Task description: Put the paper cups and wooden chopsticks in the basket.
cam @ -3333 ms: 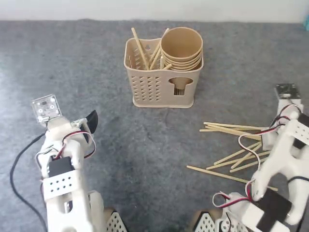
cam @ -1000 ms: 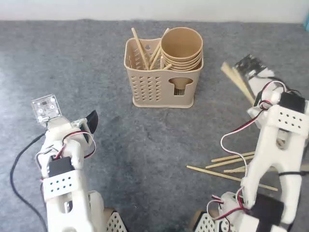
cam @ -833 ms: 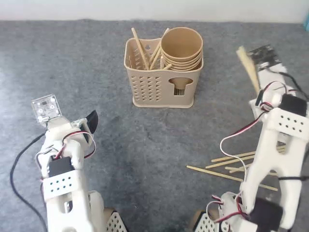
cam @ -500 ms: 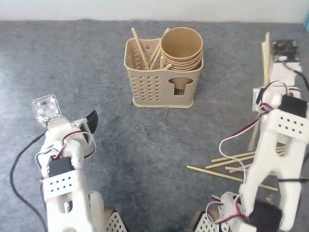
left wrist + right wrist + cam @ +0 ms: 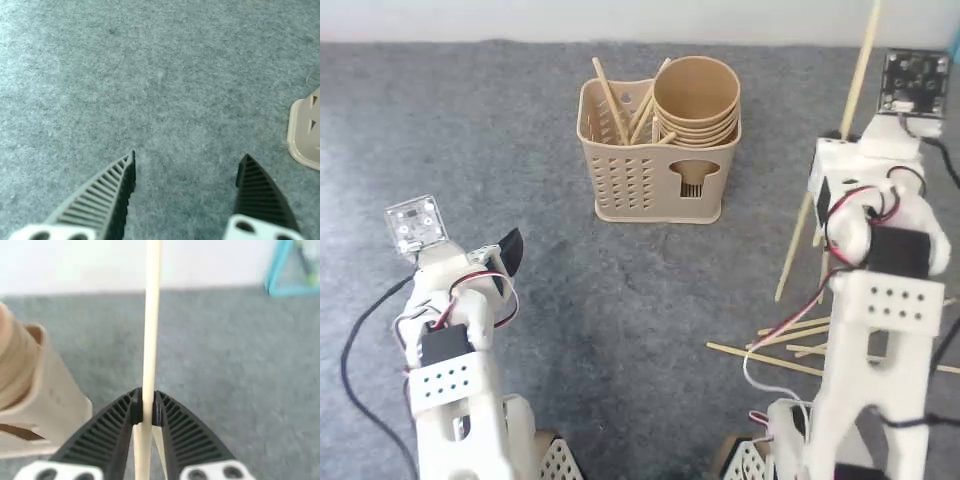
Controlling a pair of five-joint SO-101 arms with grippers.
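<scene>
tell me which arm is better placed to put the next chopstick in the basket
Right. The right end effector is shut on a chopstick near the basket. The left end effector is open, empty, over bare carpet, far from the loose chopsticks.

A stack of tan cups [image 5: 697, 95] is nested in the beige slotted basket [image 5: 630, 180], beside tilted chopsticks [image 5: 605, 90]. One chopstick [image 5: 151, 315] is clamped near-upright in the right pincer [image 5: 146, 399]. Loose chopsticks [image 5: 750, 356] are scattered flat on the carpet [image 5: 470, 130].
</scene>
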